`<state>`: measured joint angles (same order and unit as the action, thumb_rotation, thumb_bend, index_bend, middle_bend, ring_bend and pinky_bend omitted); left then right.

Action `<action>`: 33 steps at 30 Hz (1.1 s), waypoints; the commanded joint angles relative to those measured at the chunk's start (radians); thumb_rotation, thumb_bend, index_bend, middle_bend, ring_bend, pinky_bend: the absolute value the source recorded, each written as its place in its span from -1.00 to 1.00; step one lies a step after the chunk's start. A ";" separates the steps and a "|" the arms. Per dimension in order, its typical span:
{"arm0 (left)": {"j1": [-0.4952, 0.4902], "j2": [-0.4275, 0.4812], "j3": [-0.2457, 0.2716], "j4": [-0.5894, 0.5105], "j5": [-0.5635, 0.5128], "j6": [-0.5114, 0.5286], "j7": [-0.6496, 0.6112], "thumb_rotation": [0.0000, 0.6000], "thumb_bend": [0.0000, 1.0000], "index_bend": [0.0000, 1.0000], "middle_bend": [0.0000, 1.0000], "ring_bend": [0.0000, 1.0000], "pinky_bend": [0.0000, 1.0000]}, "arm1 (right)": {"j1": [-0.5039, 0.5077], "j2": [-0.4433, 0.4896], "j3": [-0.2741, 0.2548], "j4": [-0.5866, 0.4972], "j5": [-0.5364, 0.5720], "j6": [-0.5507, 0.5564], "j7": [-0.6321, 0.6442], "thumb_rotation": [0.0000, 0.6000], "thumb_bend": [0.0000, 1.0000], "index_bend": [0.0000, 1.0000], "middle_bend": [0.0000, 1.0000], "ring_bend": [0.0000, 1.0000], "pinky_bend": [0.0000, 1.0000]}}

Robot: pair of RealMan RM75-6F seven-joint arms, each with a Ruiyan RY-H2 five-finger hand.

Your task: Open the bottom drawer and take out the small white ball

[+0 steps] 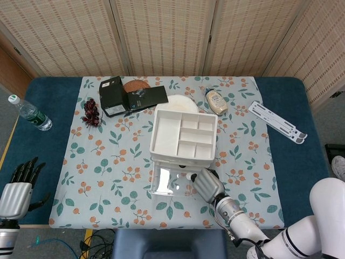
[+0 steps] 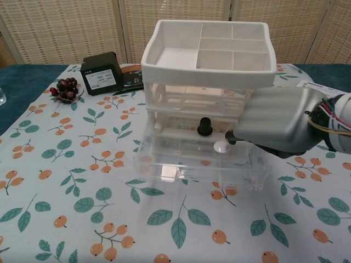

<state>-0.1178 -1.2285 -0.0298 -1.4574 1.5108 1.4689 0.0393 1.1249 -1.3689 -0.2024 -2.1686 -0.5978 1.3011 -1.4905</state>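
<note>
The small white ball (image 2: 221,146) lies inside the pulled-out clear bottom drawer (image 2: 200,163), toward its right half, with a small black piece (image 2: 205,126) just left of and behind it. The right hand (image 2: 276,125) hangs over the drawer's right end, one dark fingertip close beside the ball; whether it touches or holds anything cannot be told. The drawer belongs to a white organizer (image 1: 183,135) topped by a divided tray. At the near left table edge the left hand (image 1: 19,190) rests with fingers apart, holding nothing.
</note>
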 commanded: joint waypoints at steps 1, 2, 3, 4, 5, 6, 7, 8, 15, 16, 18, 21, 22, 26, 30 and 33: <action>0.000 0.000 0.000 0.000 0.000 0.000 0.000 1.00 -0.51 -0.78 -0.99 -0.89 -0.85 | 0.002 -0.005 -0.001 0.005 0.004 -0.004 0.003 1.00 1.00 -0.60 1.00 1.00 1.00; 0.000 0.000 0.000 0.000 0.000 0.001 0.000 1.00 -0.51 -0.78 -0.99 -0.89 -0.85 | 0.002 -0.007 -0.001 0.008 0.004 -0.006 0.003 1.00 1.00 -0.60 1.00 1.00 1.00; 0.000 0.000 0.000 0.000 0.000 0.000 0.001 1.00 -0.51 -0.78 -0.99 -0.89 -0.85 | 0.003 -0.011 -0.003 0.011 0.004 -0.008 0.003 1.00 1.00 -0.60 1.00 1.00 1.00; 0.001 0.000 0.001 -0.001 0.000 0.000 0.001 1.00 -0.51 -0.78 -0.99 -0.89 -0.85 | 0.004 -0.014 -0.002 0.014 0.004 -0.009 0.003 1.00 1.00 -0.60 1.00 1.00 1.00; 0.001 0.000 0.001 -0.001 0.001 0.000 0.001 1.00 -0.51 -0.78 -0.99 -0.89 -0.85 | 0.004 -0.017 -0.001 0.019 -0.001 -0.008 0.004 1.00 1.00 -0.60 1.00 1.00 1.00; 0.001 0.000 0.001 -0.001 0.001 0.000 0.001 1.00 -0.51 -0.78 -0.99 -0.89 -0.85 | 0.004 -0.021 0.000 0.024 -0.008 -0.006 0.004 1.00 1.00 -0.60 1.00 1.00 1.00; 0.001 0.000 0.001 -0.001 0.001 0.001 0.001 1.00 -0.51 -0.78 -0.99 -0.89 -0.85 | 0.004 -0.024 0.000 0.029 -0.014 -0.003 0.004 1.00 1.00 -0.60 1.00 1.00 1.00; 0.001 0.000 0.001 -0.001 0.000 0.001 0.002 1.00 -0.51 -0.78 -0.99 -0.89 -0.85 | 0.004 -0.028 0.003 0.032 -0.018 -0.002 0.006 1.00 1.00 -0.60 1.00 1.00 1.00; 0.006 0.002 0.002 0.000 -0.003 0.004 -0.001 1.00 -0.51 -0.78 -0.99 -0.89 -0.85 | 0.022 -0.072 0.031 0.075 0.012 -0.026 0.003 1.00 1.00 -0.60 1.00 1.00 1.00; 0.007 0.002 0.002 0.000 -0.003 0.005 -0.002 1.00 -0.51 -0.78 -0.99 -0.89 -0.85 | 0.026 -0.078 0.035 0.080 0.012 -0.028 0.001 1.00 1.00 -0.60 1.00 1.00 1.00; 0.009 0.003 0.002 0.002 -0.005 0.006 -0.004 1.00 -0.51 -0.78 -0.99 -0.89 -0.85 | 0.031 -0.090 0.044 0.090 0.009 -0.031 0.002 1.00 1.00 -0.60 1.00 1.00 1.00; 0.011 0.003 0.002 0.006 -0.007 0.007 -0.008 1.00 -0.51 -0.78 -0.99 -0.89 -0.85 | 0.037 -0.103 0.056 0.100 0.003 -0.034 0.009 1.00 1.00 -0.60 1.00 1.00 1.00; 0.012 0.003 0.002 0.006 -0.008 0.007 -0.008 1.00 -0.51 -0.78 -0.99 -0.89 -0.85 | 0.039 -0.106 0.059 0.102 0.002 -0.036 0.011 1.00 1.00 -0.60 1.00 1.00 1.00; 0.013 0.004 0.002 0.006 -0.007 0.008 -0.010 1.00 -0.51 -0.78 -0.99 -0.89 -0.85 | 0.044 -0.110 0.069 0.096 -0.007 -0.039 0.022 1.00 1.00 -0.60 1.00 1.00 1.00; 0.013 0.007 0.001 0.007 -0.011 0.007 -0.010 1.00 -0.51 -0.78 -1.00 -0.89 -0.85 | 0.039 -0.077 0.077 0.056 -0.048 -0.027 0.057 1.00 1.00 -0.60 1.00 1.00 1.00; 0.012 0.008 0.000 0.003 -0.009 0.007 -0.008 1.00 -0.51 -0.78 -1.00 -0.89 -0.85 | 0.025 -0.049 0.089 0.044 -0.110 -0.038 0.126 1.00 0.90 -0.60 1.00 1.00 1.00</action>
<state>-0.1054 -1.2201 -0.0302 -1.4547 1.5020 1.4761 0.0308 1.1601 -1.4383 -0.1227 -2.1130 -0.6693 1.2690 -1.4088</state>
